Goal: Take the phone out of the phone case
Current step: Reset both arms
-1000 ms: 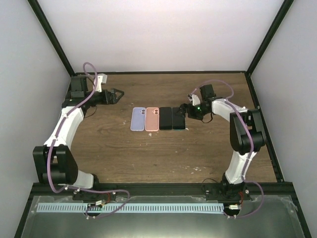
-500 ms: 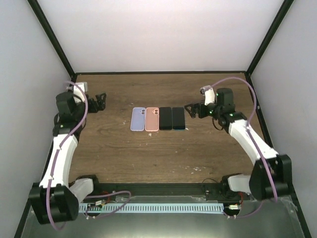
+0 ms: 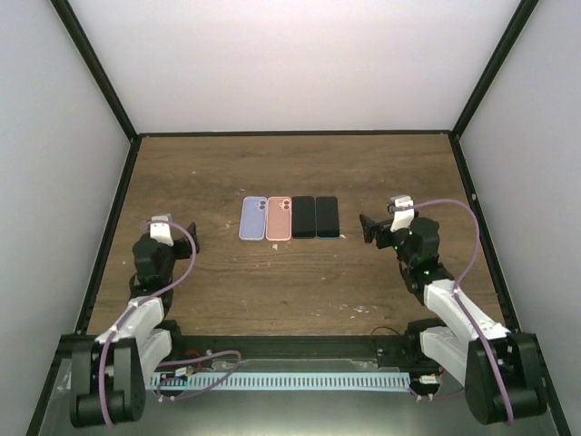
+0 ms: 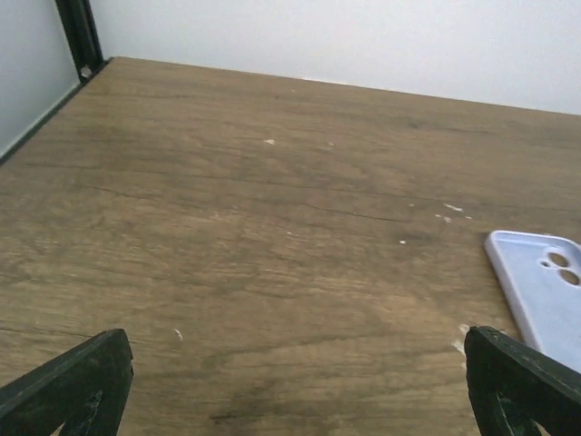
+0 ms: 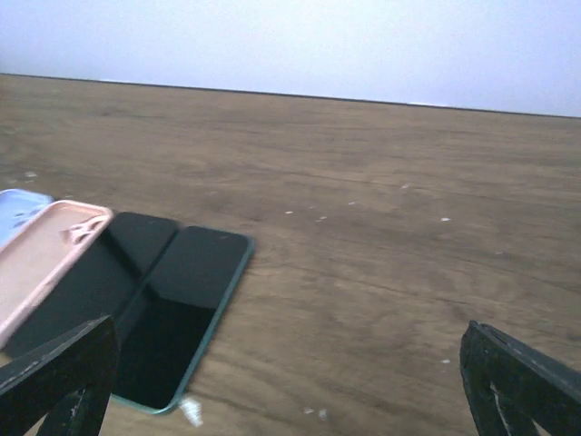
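Left gripper [image 4: 290, 389] and right gripper [image 5: 289, 386]: fingers spread wide, holding nothing, raised above mid-table. Mid-table row of 4, left to right: lilac case [image 3: 252, 218], pink case [image 3: 279, 218], black phone [image 3: 303, 217], teal-edged phone [image 3: 327, 217].

Cases, camera side up: 2, lilac case [image 3: 253, 218] and pink case [image 3: 279, 218]
Phones, dark screen up: 2, black phone [image 3: 303, 217] and teal-edged phone [image 3: 327, 217]
Row total: 4, ahead-left of right pincer [image 3: 370, 229], ahead-right of left pincer [image 4: 295, 338]
Pincers: 2

Text: none legible in any view
Brands, labels: none legible
Numbers, signs: none legible
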`<control>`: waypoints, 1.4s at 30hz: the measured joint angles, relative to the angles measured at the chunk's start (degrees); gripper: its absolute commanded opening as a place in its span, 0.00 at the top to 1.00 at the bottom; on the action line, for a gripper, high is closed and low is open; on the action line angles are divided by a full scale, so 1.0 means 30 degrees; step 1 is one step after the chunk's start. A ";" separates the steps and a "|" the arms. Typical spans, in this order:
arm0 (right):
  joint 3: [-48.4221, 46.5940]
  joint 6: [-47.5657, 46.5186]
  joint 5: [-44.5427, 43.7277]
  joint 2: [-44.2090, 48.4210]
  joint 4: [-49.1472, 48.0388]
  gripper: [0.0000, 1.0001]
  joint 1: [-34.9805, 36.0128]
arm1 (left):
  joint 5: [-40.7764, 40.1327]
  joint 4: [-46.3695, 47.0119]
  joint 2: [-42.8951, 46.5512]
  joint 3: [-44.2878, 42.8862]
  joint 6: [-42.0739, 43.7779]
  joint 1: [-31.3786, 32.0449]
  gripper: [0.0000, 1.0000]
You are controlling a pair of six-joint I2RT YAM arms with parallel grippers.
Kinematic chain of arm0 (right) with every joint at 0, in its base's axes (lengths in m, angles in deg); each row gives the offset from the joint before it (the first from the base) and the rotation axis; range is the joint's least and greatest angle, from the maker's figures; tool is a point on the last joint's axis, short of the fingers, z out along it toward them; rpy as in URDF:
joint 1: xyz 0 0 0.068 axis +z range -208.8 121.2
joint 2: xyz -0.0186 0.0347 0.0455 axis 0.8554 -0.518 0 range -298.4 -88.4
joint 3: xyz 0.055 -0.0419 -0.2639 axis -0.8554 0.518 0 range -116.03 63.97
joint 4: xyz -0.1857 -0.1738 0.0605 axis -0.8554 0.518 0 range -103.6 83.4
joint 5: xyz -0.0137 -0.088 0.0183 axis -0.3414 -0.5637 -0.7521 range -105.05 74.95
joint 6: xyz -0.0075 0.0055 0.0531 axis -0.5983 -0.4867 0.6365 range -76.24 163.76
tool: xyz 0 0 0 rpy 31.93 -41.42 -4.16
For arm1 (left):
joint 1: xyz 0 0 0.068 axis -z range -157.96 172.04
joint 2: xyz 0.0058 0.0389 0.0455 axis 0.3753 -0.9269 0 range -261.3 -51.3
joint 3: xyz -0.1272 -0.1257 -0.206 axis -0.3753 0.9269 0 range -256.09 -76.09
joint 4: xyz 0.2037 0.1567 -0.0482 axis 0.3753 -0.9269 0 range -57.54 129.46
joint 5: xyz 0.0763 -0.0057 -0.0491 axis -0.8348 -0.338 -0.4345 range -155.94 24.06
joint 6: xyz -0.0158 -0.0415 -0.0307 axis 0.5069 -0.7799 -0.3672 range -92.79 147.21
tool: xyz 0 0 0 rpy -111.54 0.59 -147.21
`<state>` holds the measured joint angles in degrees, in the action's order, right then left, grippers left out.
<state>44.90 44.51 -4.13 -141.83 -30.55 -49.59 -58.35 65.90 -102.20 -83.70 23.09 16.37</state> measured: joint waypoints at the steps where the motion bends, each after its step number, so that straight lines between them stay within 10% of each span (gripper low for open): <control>1: 0.0335 -0.0080 -0.0444 -0.0408 -0.0882 0.00 -0.0131 | -0.0233 0.0780 -0.0692 0.0175 0.0029 0.0080 0.00; 19: 0.1705 -0.1902 -0.1188 -0.7970 -1.3194 0.00 -0.2069 | -0.1450 1.8768 -1.3566 0.0685 0.2273 0.2106 0.00; 42: 0.2936 -0.1858 0.1515 -1.0928 -1.8484 0.00 -0.3512 | -0.0452 1.2692 -1.2968 -0.3344 0.1982 0.1399 0.00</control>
<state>53.71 38.94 0.42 -174.62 -86.00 -60.12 -59.70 103.97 -141.10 -93.74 29.04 20.57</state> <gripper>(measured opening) 0.999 0.997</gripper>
